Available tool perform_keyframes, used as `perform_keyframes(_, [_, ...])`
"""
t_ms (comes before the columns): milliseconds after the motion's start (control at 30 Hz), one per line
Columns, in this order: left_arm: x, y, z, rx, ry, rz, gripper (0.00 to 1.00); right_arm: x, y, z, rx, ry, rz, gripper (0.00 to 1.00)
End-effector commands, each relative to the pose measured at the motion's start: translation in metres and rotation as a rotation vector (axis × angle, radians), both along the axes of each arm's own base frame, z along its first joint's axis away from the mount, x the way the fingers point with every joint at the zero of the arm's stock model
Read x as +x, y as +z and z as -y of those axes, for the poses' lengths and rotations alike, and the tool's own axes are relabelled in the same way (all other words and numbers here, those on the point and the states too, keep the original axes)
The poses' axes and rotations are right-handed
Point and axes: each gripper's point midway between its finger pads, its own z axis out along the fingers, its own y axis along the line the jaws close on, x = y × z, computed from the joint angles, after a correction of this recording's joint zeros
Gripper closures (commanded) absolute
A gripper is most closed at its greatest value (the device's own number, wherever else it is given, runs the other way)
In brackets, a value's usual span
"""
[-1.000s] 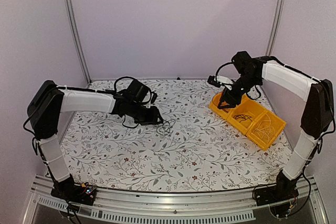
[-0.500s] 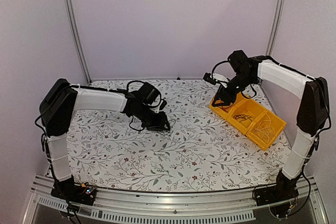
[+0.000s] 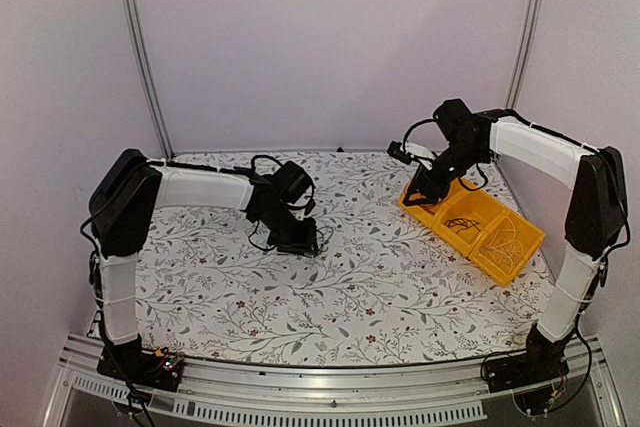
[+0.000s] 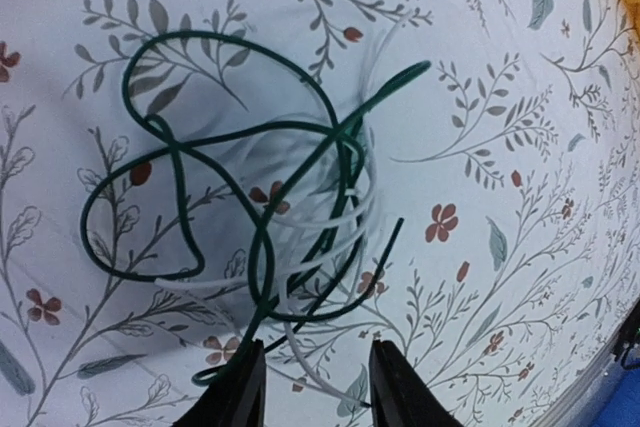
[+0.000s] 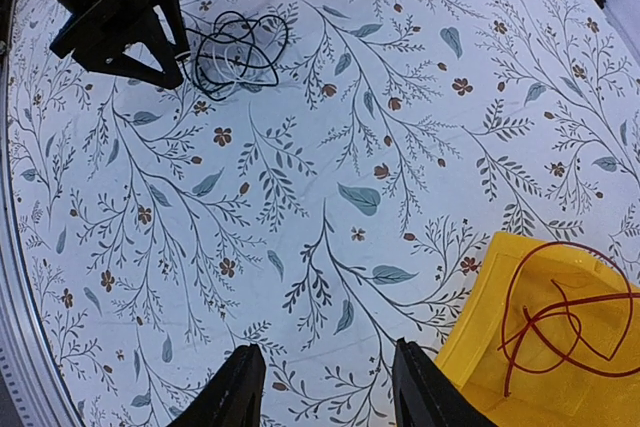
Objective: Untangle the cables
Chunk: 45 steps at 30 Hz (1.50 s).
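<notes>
The tangled cables (image 4: 270, 197) are a clump of dark green-black loops and whitish wires lying on the floral cloth. In the top view the clump (image 3: 322, 238) sits mid-table, and it also shows in the right wrist view (image 5: 235, 52). My left gripper (image 4: 315, 397) is open just at the clump's near edge, with a dark strand and a white wire end lying between its fingertips (image 4: 238, 392). It also shows in the top view (image 3: 304, 243). My right gripper (image 5: 330, 392) is open and empty, hovering over the cloth beside the yellow tray's left end (image 3: 420, 194).
A yellow tray (image 3: 520, 257) with three compartments stands at the right. It holds a red cable (image 5: 560, 322), a dark cable (image 3: 462, 223) and a whitish cable (image 3: 505, 239). Its corner (image 5: 490, 347) shows in the right wrist view. Walls enclose the table.
My left arm has reached right and brought its gripper down to the clump's edge. My right gripper has barely moved, staying by the tray's end.
</notes>
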Motion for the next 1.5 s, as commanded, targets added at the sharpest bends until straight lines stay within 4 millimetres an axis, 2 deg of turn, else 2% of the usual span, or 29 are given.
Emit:
perform_keyframes(0, [0.002,-0.006,-0.004,0.045,0.017,-0.005,0.66,0.002,-0.003,-0.004,0.015,-0.005,-0.009,0.52])
perform_keyframes(167, [0.006,-0.003,0.005,0.014,0.0,0.008,0.84,0.003,-0.007,-0.008,0.012,0.0,-0.015,0.52])
perform_keyframes(333, [0.009,0.011,0.011,-0.02,-0.022,0.041,1.0,0.002,-0.006,-0.012,0.019,0.009,-0.016,0.53])
perform_keyframes(433, [0.004,0.035,0.012,-0.057,-0.058,0.07,1.0,0.006,0.007,-0.02,0.045,0.025,0.023,0.54])
perform_keyframes(533, [-0.008,0.072,0.014,-0.165,-0.124,0.136,1.0,0.012,0.036,-0.033,0.12,0.046,0.11,0.54])
perform_keyframes(633, [-0.022,0.111,0.011,-0.293,-0.182,0.223,1.0,0.0,0.063,-0.057,0.251,0.122,0.191,0.5])
perform_keyframes(700, [-0.025,0.13,0.003,-0.336,-0.175,0.277,1.0,-0.02,0.073,-0.079,0.299,0.222,0.236,0.44])
perform_keyframes(833, [-0.026,0.162,-0.007,-0.419,-0.148,0.335,1.0,-0.061,0.06,-0.13,0.287,0.42,0.24,0.38])
perform_keyframes(900, [-0.026,0.175,-0.009,-0.445,-0.141,0.363,1.0,-0.07,0.054,-0.153,0.297,0.468,0.224,0.36])
perform_keyframes(933, [-0.026,0.18,-0.009,-0.455,-0.136,0.372,1.0,-0.071,0.05,-0.165,0.308,0.48,0.206,0.36])
perform_keyframes(1033, [-0.026,0.192,-0.01,-0.475,-0.128,0.392,1.0,-0.071,0.061,-0.194,0.374,0.486,0.194,0.33])
perform_keyframes(1067, [-0.026,0.195,-0.011,-0.481,-0.126,0.397,1.0,-0.067,0.059,-0.203,0.388,0.482,0.186,0.32])
perform_keyframes(1133, [-0.027,0.2,-0.01,-0.492,-0.128,0.401,1.0,-0.059,0.07,-0.217,0.426,0.451,0.173,0.32])
perform_keyframes(1267, [-0.029,0.21,-0.013,-0.505,-0.126,0.416,1.0,-0.041,0.051,-0.23,0.429,0.343,0.11,0.33])
perform_keyframes(1300, [-0.029,0.213,-0.014,-0.508,-0.123,0.422,1.0,-0.039,0.045,-0.231,0.424,0.333,0.098,0.36])
perform_keyframes(1333, [-0.03,0.217,-0.015,-0.511,-0.119,0.431,1.0,-0.038,0.037,-0.232,0.418,0.323,0.075,0.45])
perform_keyframes(1367, [-0.03,0.22,-0.017,-0.512,-0.11,0.44,1.0,-0.039,0.032,-0.232,0.419,0.319,0.051,0.6])
perform_keyframes(1400, [-0.03,0.223,-0.019,-0.513,-0.105,0.446,1.0,-0.041,0.026,-0.232,0.428,0.325,0.022,0.89])
perform_keyframes(1433, [-0.031,0.224,-0.021,-0.51,-0.101,0.451,1.0,-0.043,0.025,-0.232,0.438,0.321,-0.001,1.0])
perform_keyframes(1467, [-0.032,0.224,-0.023,-0.504,-0.096,0.452,1.0,-0.045,0.025,-0.233,0.449,0.322,-0.015,1.0])
